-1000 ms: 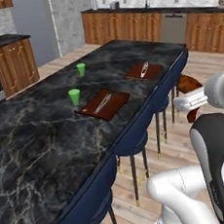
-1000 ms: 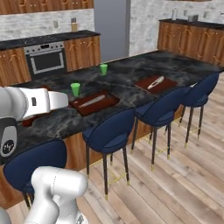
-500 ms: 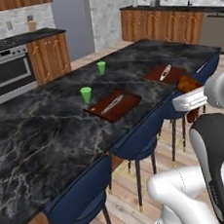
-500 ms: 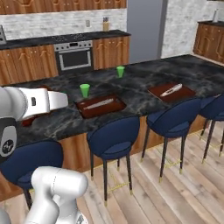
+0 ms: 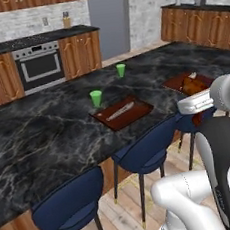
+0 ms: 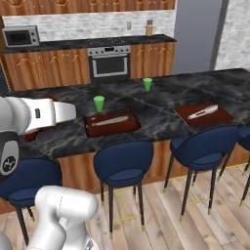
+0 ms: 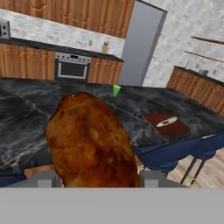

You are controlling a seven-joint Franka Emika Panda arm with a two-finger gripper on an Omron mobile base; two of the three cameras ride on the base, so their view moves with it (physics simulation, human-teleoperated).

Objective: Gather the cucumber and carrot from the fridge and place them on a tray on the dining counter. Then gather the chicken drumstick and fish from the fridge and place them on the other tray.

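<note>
A browned chicken drumstick (image 7: 89,140) looms large in the hand view, and my gripper (image 7: 98,177) is shut on it. In the left base view the drumstick (image 5: 192,85) shows just past my white hand, over the right end of the counter. Two dark red trays lie on the black marble dining counter (image 5: 39,140). The nearer tray (image 5: 122,113) (image 6: 111,123) holds one pale long thing. The other tray (image 6: 203,114) (image 7: 166,123) also carries a pale long thing; I cannot tell what either is. No cucumber or carrot can be made out.
Two green cups (image 5: 96,98) (image 5: 121,69) stand on the counter behind the trays. Blue stools (image 6: 122,163) (image 6: 202,146) line its near side. A grey fridge (image 6: 197,34) rises beyond, with an oven (image 6: 108,63) and wooden cabinets along the back wall.
The base has driven and turned, so the whole scene has shifted: the counter now lies more across the views and the fridge has moved right. The drumstick stays in the gripper.
</note>
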